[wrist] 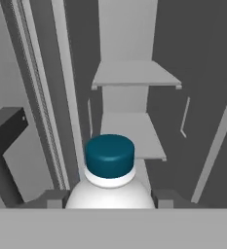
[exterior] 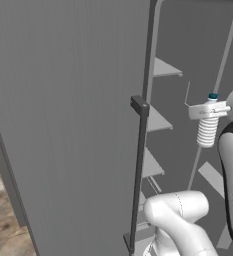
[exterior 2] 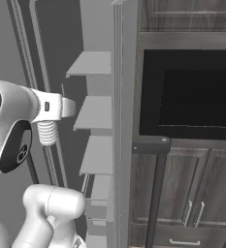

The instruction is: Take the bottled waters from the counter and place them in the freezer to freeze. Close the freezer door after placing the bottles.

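So the hand [exterior: 208, 111] is clamped round one bottle [exterior: 207, 131], right of centre in the left base view, up in front of the open freezer [exterior: 188, 75]. The open door [exterior: 68, 125] fills the left side. Four shelves [exterior 2: 90, 63] are stacked inside, and a black microwave [exterior 2: 192, 97] sits upper right in the right base view.

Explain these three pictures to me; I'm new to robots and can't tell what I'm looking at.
It is a simulated kitchen. A white robot arm on a driving base stands before an open freezer with grey shelves. Two pictures come from cameras on the base, behind the arm to its left and right. The third looks along the hand itself. The pincer is shut on a water bottle, white and ribbed with a teal cap, held upright in front of the shelves. The big grey panel is the open freezer door. The black box on the right is a microwave.
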Tool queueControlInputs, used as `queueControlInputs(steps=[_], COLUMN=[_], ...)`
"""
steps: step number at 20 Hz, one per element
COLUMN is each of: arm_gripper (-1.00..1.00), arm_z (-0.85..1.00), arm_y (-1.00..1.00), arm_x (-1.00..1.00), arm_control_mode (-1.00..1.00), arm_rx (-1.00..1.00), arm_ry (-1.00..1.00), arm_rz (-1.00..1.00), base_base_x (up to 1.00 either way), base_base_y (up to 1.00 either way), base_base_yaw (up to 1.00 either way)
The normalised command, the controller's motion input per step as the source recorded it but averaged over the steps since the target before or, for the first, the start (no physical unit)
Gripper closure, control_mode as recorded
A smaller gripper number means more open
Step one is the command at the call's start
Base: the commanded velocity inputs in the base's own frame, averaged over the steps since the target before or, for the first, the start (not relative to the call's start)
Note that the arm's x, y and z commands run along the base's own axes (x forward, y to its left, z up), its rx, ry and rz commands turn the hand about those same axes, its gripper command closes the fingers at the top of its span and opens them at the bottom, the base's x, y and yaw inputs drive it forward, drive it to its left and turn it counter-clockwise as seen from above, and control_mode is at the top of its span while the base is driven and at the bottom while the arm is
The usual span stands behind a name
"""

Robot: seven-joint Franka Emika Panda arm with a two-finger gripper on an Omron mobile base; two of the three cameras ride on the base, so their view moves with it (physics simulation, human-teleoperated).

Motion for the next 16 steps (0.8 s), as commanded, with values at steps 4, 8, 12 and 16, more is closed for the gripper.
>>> queueControlInputs(steps=[4, 8, 12, 16], arm_gripper=[1.0, 1.0, 1.0, 1.0], arm_z=[0.07, 0.14, 0.12, 0.05], arm_y=[-0.23, -0.28, -0.23, 0.0], arm_x=[0.57, 0.49, 0.46, 0.13], arm_control_mode=[-1.0, -1.0, -1.0, -1.0], arm_rx=[0.0, 0.0, 0.0, 0.0], arm_ry=[0.0, -0.01, 0.0, -0.05], arm_rz=[0.0, 0.0, 0.0, 0.04], base_base_x=[0.0, 0.0, 0.0, 0.0], base_base_y=[0.0, 0.0, 0.0, 0.0], base_base_yaw=[0.0, 0.0, 0.0, 0.0])
